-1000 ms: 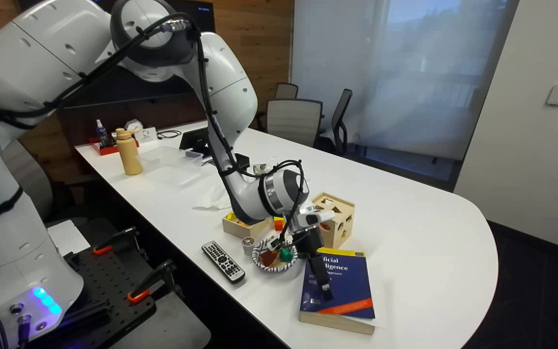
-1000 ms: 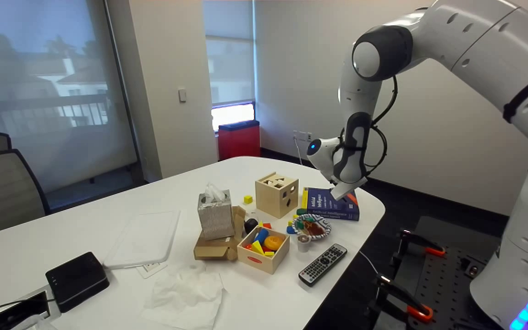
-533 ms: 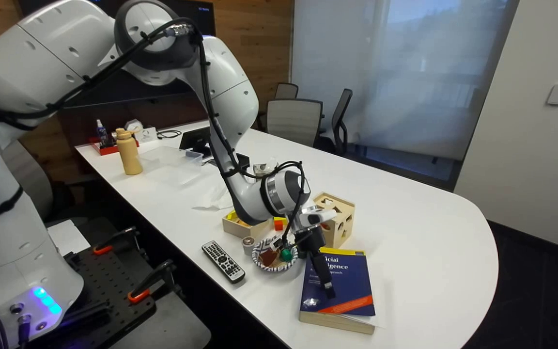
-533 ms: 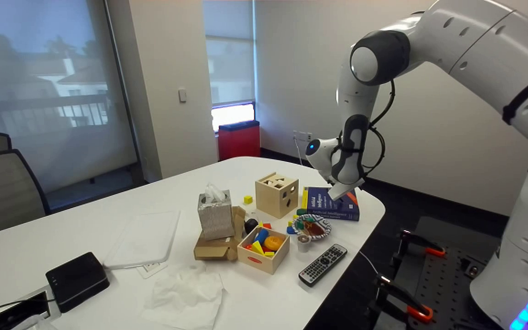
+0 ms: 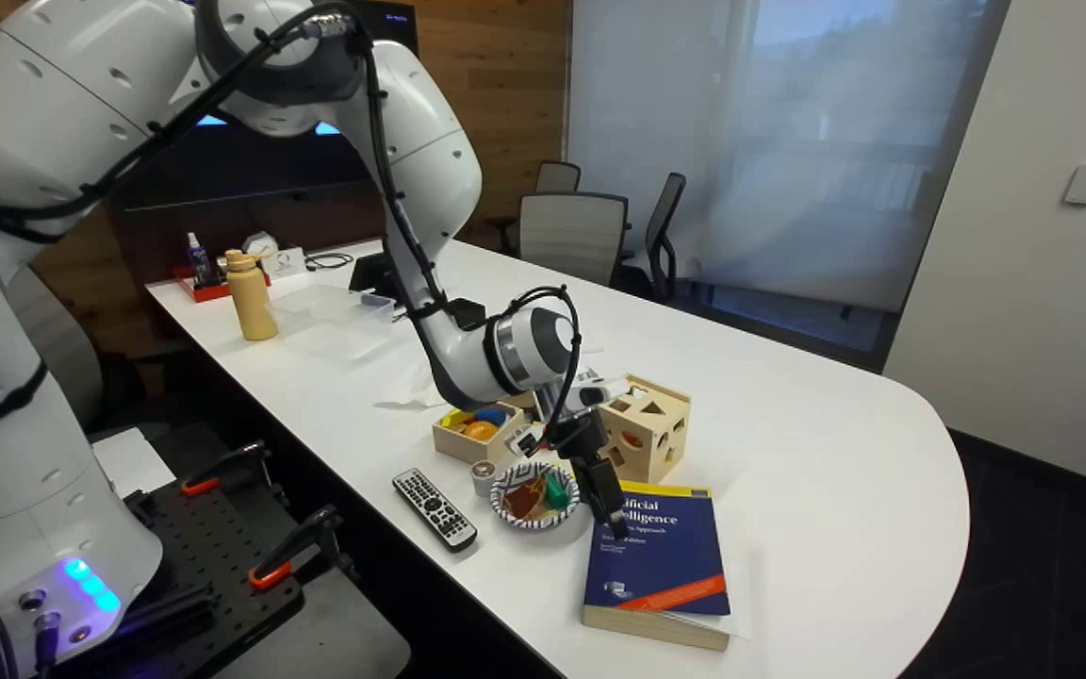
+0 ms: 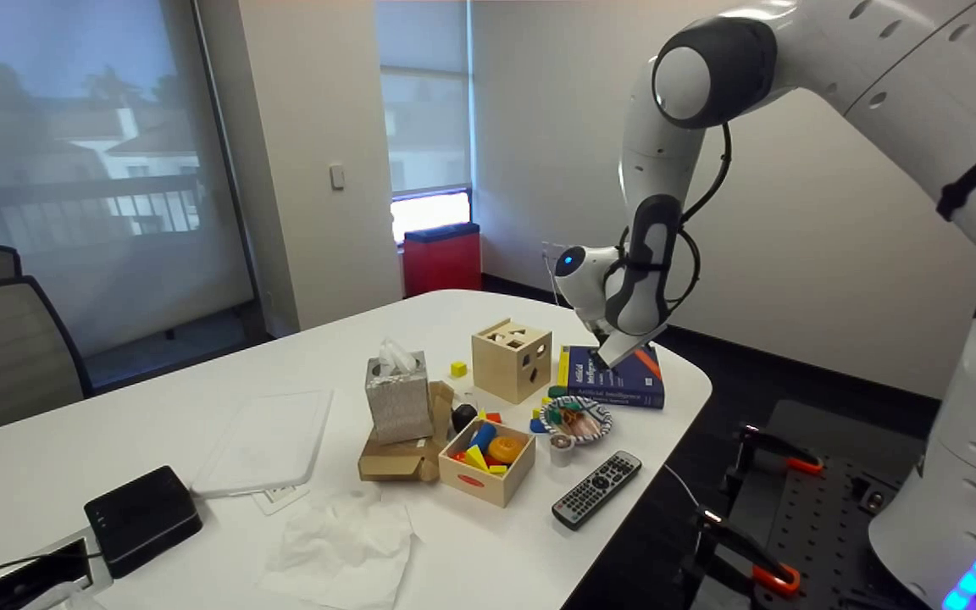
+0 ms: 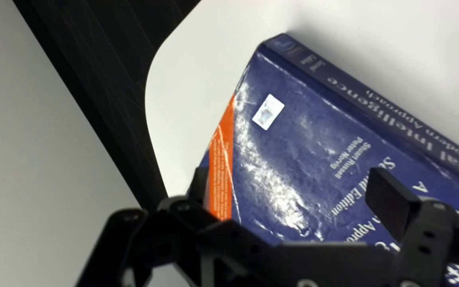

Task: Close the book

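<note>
The book [image 5: 661,556] lies flat on the table with its navy front cover on top and a red-orange band at one corner. Its cover looks shut, and white paper sticks out at one side. It also shows in another exterior view [image 6: 623,394] and fills much of the wrist view [image 7: 301,131]. My gripper [image 5: 611,519] hangs tilted over the book's cover. In the wrist view my gripper [image 7: 293,195] has its fingers wide apart with nothing held, the cover lying beyond them. The fingertips look apart from the book, and they are partly hidden in an exterior view [image 6: 600,360].
The wooden cube [image 5: 647,429] stands just beyond the book. A patterned bowl [image 5: 534,519], a small cup [image 5: 484,476], a black remote control [image 5: 435,509] and a wooden box of blocks [image 5: 479,434] lie beside it. A tissue box [image 6: 399,398] stands farther off.
My gripper has risen and drawn back over the cover, away from the red-orange band, toward the bowl and cube. The book has not visibly moved.
</note>
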You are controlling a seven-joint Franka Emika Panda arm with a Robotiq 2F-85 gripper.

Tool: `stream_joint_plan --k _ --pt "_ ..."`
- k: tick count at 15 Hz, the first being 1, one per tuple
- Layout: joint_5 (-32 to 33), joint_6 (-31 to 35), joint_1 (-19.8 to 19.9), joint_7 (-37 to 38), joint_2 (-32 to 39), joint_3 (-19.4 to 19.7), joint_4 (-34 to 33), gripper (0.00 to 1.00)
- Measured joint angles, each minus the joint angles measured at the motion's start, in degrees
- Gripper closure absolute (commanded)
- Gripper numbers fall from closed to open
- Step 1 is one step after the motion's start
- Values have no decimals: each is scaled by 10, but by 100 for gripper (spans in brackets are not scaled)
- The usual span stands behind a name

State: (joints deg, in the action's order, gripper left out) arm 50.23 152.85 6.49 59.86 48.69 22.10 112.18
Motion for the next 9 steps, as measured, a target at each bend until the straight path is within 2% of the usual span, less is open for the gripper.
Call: stream_joint_plan --k 5,9 --pt "0 1 -51 -14 -83 -8 90 0" --pt "-3 -1 -71 -43 -150 -37 152 0"
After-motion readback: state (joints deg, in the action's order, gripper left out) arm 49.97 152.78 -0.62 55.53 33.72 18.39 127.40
